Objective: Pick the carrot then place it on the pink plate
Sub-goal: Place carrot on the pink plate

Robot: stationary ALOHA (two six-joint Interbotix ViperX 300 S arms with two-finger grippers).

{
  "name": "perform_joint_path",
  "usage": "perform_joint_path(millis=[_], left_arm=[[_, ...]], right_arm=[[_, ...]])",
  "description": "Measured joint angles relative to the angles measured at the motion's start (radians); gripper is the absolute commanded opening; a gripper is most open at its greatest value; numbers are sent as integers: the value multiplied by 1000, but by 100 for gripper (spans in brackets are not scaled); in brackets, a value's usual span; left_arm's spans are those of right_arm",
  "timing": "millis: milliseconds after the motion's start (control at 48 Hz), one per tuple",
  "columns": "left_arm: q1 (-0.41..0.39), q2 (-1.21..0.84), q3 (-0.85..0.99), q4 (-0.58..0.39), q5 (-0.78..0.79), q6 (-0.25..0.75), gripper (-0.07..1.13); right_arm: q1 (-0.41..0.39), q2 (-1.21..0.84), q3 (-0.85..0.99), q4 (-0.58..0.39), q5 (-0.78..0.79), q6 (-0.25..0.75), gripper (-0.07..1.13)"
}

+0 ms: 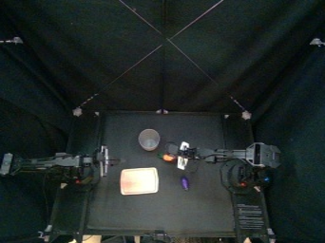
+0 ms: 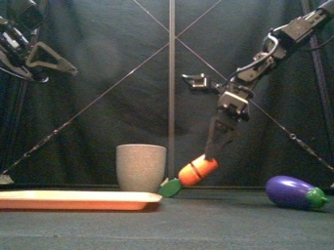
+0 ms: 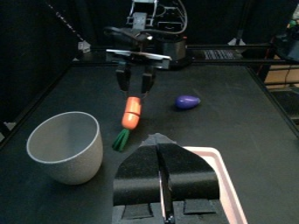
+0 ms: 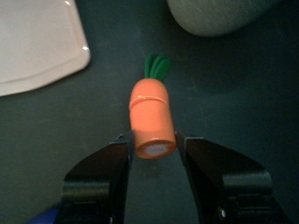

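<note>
Front view: carrot [image 2: 196,171] leans beside grey cup [image 2: 141,167]

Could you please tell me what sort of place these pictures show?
Probably a robot test booth: black curtains enclose a small black table, where the right gripper holds a toy carrot near a pink plate.

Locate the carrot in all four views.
Top: carrot mid-table, just right of the grey cup.
Front: carrot tilted, right of the cup.
Left wrist: carrot past the cup, under the right hand.
Right wrist: carrot gripped by the right hand.
Shared landmark: the grey cup.
</note>
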Motion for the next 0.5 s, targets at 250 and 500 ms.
perform_joint_path(millis=[250, 500], left_arm=[[3, -2, 0, 0, 0, 2, -3], [12, -2, 0, 0, 0, 0, -3]], right_arm=[[75, -3, -75, 11, 18, 0, 74], [135, 6, -212, -5, 89, -9, 74]])
